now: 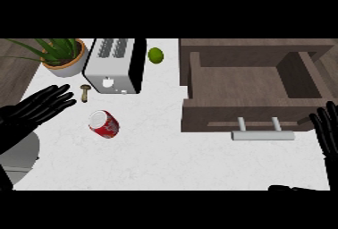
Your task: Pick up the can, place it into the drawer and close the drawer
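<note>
A red can [104, 125] with a pale top stands upright on the white counter [171, 156], left of centre. My left hand [33, 112] hovers just left of it, fingers straight and spread, apart from the can. The brown wooden drawer [251, 85] stands pulled out at the right, its inside bare, with a silver handle [263, 134] on its front. My right hand [327, 129] shows at the right edge beside the drawer front, fingers straight and pointing up, holding nothing.
A silver toaster [113, 65] stands at the back, with a green lime [155, 55] to its right and a potted plant [63, 53] to its left. A small brown mushroom [85, 91] lies near the toaster's front corner.
</note>
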Tool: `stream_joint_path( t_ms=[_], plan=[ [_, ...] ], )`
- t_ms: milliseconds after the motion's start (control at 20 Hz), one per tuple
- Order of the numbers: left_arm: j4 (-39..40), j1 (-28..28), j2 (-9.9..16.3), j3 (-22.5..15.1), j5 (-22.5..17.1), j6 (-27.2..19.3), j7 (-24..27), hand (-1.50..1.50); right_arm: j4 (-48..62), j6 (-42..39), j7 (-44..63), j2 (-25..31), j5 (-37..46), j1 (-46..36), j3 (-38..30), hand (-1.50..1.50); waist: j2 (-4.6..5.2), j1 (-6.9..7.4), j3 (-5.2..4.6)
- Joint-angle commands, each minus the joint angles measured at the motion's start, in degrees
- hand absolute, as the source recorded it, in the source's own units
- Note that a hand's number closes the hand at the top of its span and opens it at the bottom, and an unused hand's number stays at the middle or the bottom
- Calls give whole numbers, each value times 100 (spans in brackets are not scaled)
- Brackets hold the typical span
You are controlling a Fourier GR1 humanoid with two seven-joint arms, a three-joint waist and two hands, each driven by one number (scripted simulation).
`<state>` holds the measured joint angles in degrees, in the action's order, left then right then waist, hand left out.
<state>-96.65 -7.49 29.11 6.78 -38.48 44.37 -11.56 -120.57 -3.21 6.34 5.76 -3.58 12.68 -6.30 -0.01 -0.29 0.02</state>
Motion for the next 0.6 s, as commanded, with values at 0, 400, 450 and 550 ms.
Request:
stream_joint_path(
  t_ms=[0,400,450,550],
  plan=[
    [356,-366,-456,-89,622,-128,68,-150,-150,-216,-223,-13,-65,387,-133,-150,-1,-21,-2],
    [948,-431,-967,-66,1687,203,632,-150,143,-380,-89,96,-319,18,-550,-150,3,-4,-3],
    [1037,-386,-821,155,1560,464,789,-150,-133,-295,257,41,-185,-69,-377,-150,0,7,-3],
    [1393,-582,-969,51,2030,442,1028,-150,447,-443,-679,-174,208,375,-212,-150,4,-11,-3]
  ],
)
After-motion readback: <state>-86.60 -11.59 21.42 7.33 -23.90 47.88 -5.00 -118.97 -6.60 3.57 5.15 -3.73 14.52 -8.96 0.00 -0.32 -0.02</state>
